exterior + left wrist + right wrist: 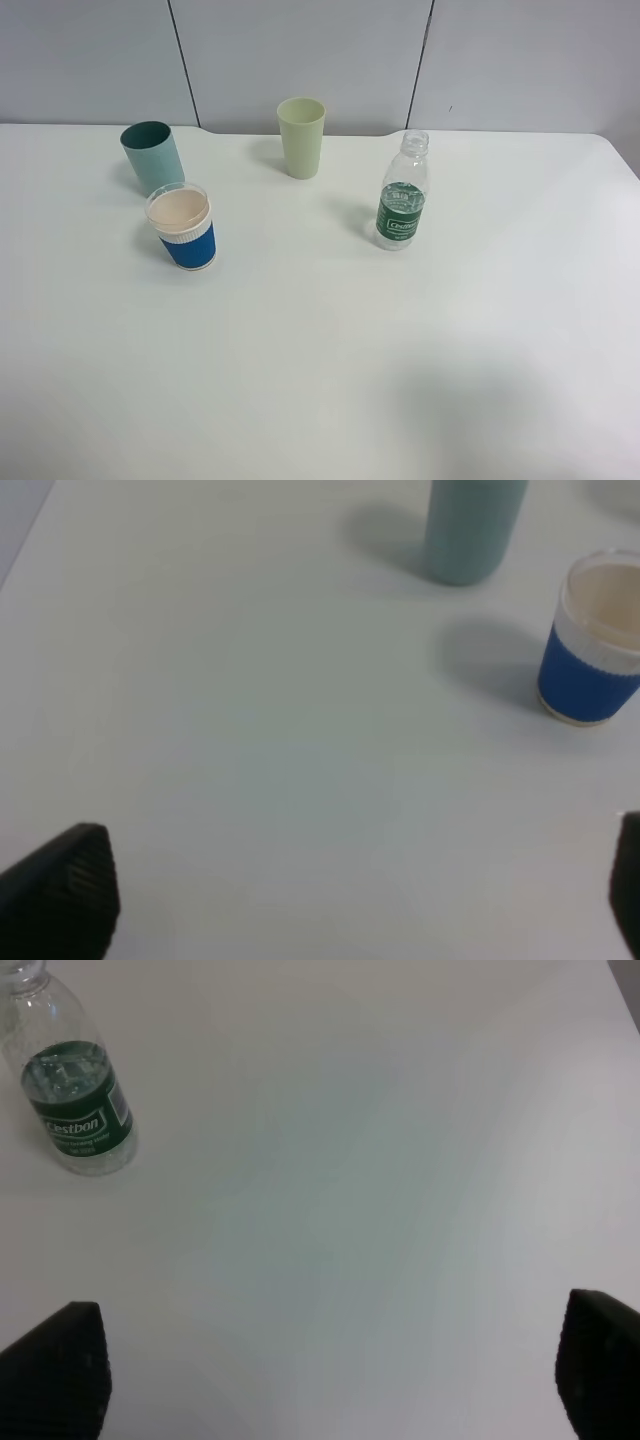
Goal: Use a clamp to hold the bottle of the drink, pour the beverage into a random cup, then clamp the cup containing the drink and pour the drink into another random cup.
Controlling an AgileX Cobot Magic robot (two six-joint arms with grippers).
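Observation:
A clear bottle with a green label (402, 194) stands uncapped on the white table, right of the middle; it also shows in the right wrist view (72, 1088). A pale green cup (301, 137) stands at the back middle. A teal cup (152, 157) stands at the back left and shows in the left wrist view (470, 525). A blue-and-white cup (184, 228) stands in front of it and shows in the left wrist view (592, 640). My left gripper (350, 900) and right gripper (330, 1370) are open, empty and well short of these things. Neither shows in the high view.
The white table (320, 350) meets a grey panel wall (300, 50) at the back. The table's right edge (620, 160) lies beyond the bottle.

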